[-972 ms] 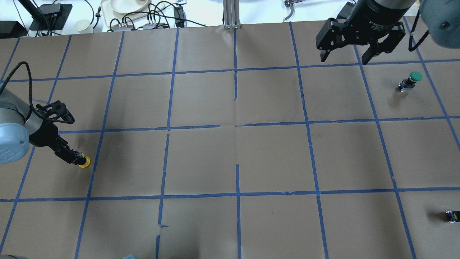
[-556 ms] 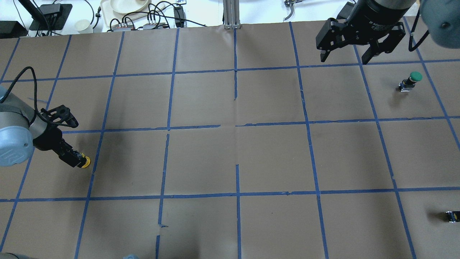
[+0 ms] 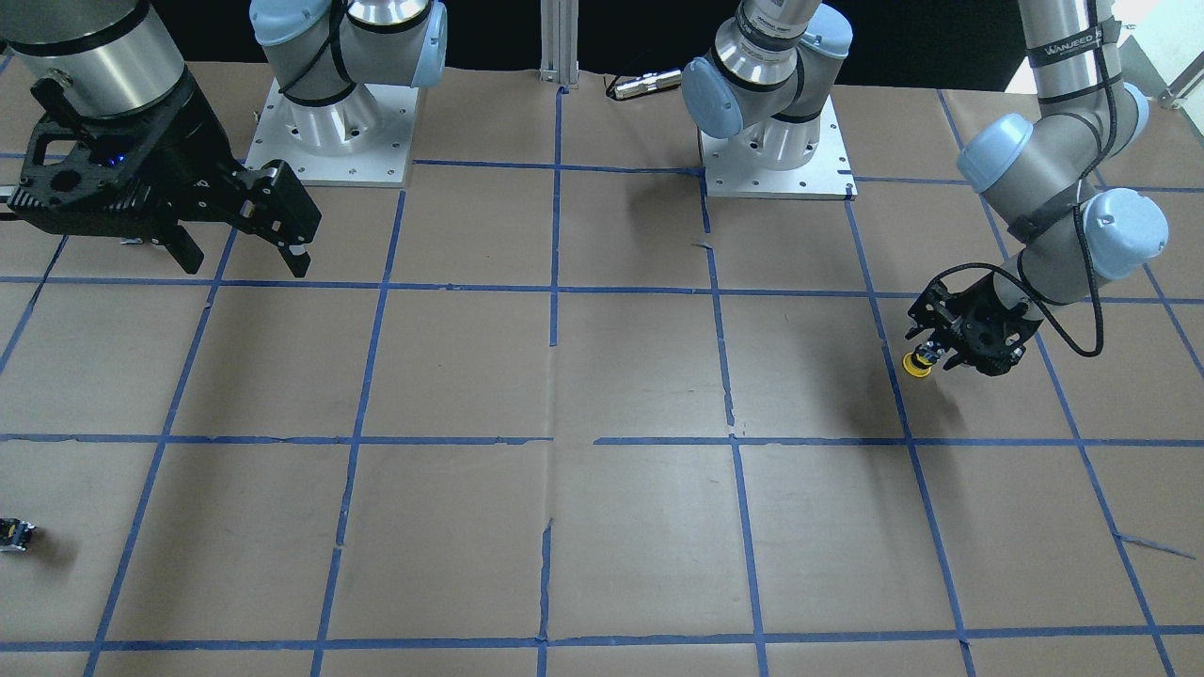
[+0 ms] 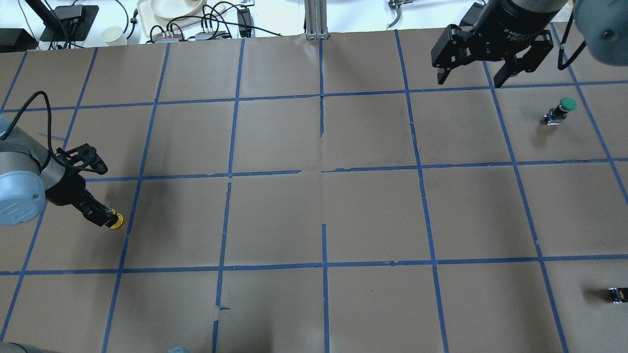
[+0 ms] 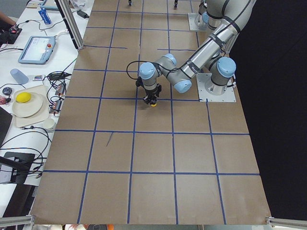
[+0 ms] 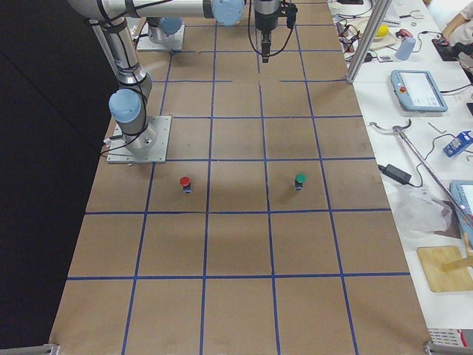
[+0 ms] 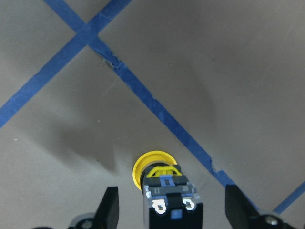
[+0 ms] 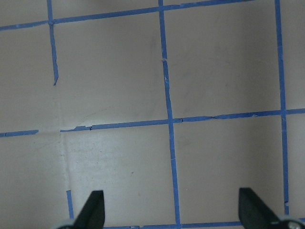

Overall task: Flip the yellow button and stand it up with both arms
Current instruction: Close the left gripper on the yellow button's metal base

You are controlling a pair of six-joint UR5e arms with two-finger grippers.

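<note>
- Brown paper crossed by blue tape lines (image 4: pixel 230 137) covers the table (image 4: pixel 373 211). A green-capped button (image 4: pixel 563 109) stands near the right edge of the overhead view, and a small black part (image 4: pixel 617 294) lies in its lower right corner.
- The yellow button (image 7: pixel 167 191) is at the left edge of the overhead view, about halfway down, just left of one tape line. It is upside down, with the yellow cap toward the paper and the black body's screw terminals facing up at the left wrist camera. I cannot tell for certain whether the cap rests on the paper.
- The left gripper (image 7: pixel 172 210) points down over it. Its fingers are spread wide, one on each side of the body with a clear gap on both sides, so it has hold of nothing.
- The right gripper (image 4: pixel 470 80) hangs in the upper right of the overhead view, well apart from the button, spread wide and empty.
- As I judge it, the step in hand is the pick-up by the left gripper: the fingers are placed but not yet closed.
- The next move is likely to close squarely on the black body, lift it, and carry it toward the middle. There the right gripper could take it and help turn it cap-up. An off-centre squeeze could tip so small a part.
</note>
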